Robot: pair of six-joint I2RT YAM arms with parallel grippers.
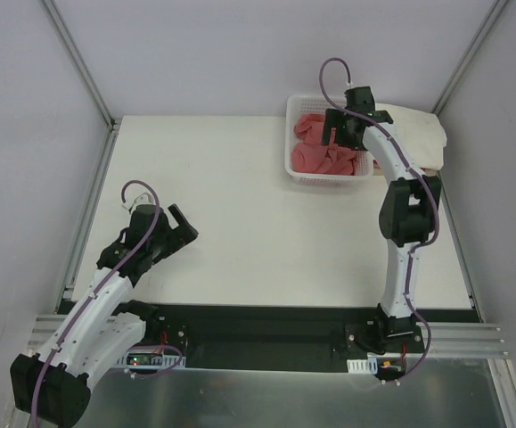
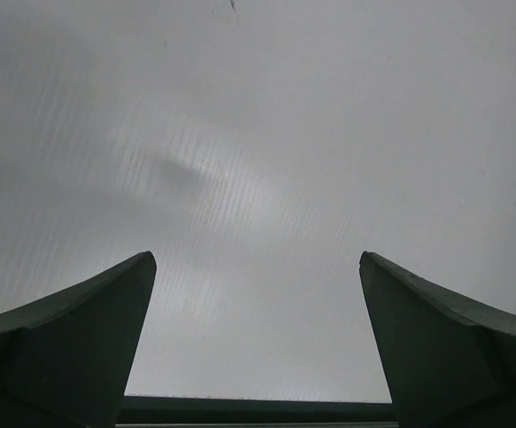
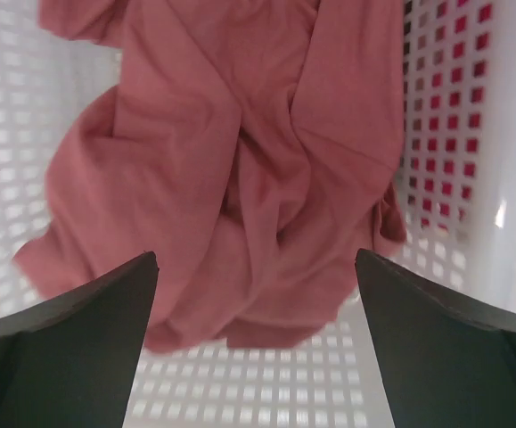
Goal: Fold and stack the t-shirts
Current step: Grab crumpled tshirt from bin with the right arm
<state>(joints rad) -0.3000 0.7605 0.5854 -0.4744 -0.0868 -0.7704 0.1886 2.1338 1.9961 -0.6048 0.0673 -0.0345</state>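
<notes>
While my right arm stretches to the far right, the right gripper (image 1: 336, 135) hangs wide open above the salmon-red t-shirt (image 1: 315, 153) crumpled in the basket (image 1: 290, 134); the cream-white t-shirt (image 1: 418, 132) lies just right of it. My left arm sits folded near left, the left gripper (image 1: 179, 230) wide and empty.

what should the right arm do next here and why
Probably lower the right claw straight down onto the salmon-red t-shirt and close. Its jaws stand open above the crumpled shirt, which lies in the white basket, so nothing is gripped yet and it must come out before folding.
</notes>
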